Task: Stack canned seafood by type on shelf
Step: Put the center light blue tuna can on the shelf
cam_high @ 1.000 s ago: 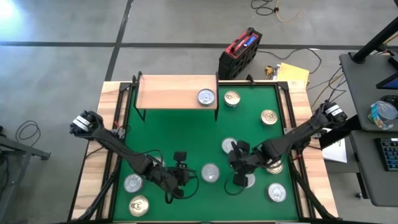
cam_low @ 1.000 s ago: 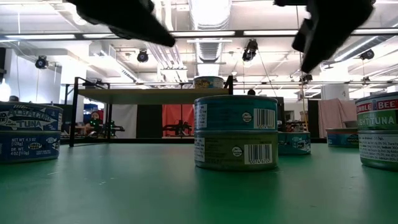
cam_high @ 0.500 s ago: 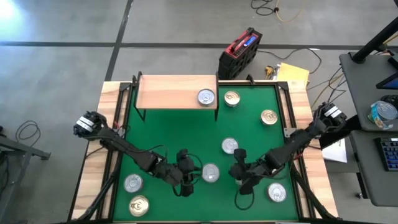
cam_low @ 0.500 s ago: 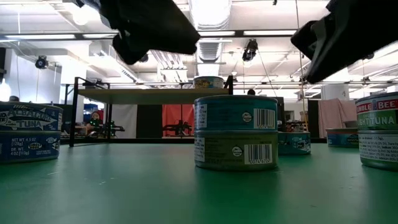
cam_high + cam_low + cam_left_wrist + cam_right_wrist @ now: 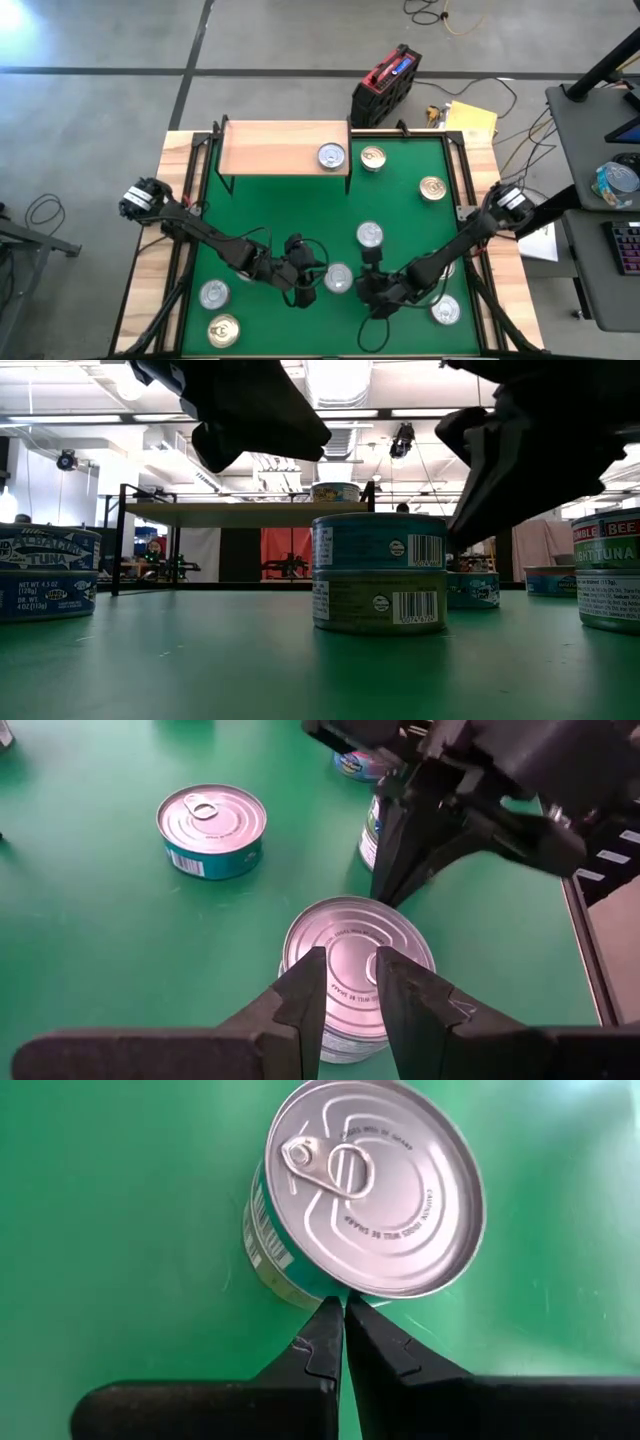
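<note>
Two stacked round ribbed-metal tins (image 5: 379, 572)

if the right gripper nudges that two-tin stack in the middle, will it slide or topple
The stack is low and wide, so it probably won't tip over whole. The top tin merely rests on the lower one, so a high nudge may shear it off. A low push likely slides both across the smooth mat. The shut right gripper offers only a narrow tip, so the stack could swivel.
</note>
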You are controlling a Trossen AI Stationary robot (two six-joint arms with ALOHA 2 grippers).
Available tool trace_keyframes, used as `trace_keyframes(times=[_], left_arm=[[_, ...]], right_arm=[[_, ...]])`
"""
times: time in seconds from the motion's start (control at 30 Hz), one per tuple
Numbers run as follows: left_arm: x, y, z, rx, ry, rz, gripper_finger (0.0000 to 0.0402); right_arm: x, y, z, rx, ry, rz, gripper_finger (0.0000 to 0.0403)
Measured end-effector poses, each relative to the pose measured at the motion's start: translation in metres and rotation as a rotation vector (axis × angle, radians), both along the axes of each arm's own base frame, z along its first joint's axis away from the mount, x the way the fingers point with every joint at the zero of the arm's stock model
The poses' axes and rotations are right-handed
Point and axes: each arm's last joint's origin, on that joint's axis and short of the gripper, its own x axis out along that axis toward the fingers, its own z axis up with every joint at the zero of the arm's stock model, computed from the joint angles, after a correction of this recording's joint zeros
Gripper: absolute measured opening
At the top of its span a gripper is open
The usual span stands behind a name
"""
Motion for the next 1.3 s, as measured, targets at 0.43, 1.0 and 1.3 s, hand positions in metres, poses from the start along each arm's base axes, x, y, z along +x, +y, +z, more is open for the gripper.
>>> trace_keyframes(times=[0.43, 1.0, 1.3], left_arm=[[-0.001, 0.001, -0.002, -0.048, 0.017, 0.040, 0.0112], [0.000, 0.019, -0.010, -0.108, 0.051, 0.168, 0.0198], [0.000, 0.018, -0.017, -0.176, 0.068, 0.189, 0.0237]], right_arm=[[0.006, 0.011, -0.010, -0.042, -0.025, -0.035, 0.0009], [0.007, 0.013, -0.008, -0.052, -0.070, -0.050, 0.0009], [0.007, 0.013, -0.008, -0.050, -0.069, -0.049, 0.0009]])
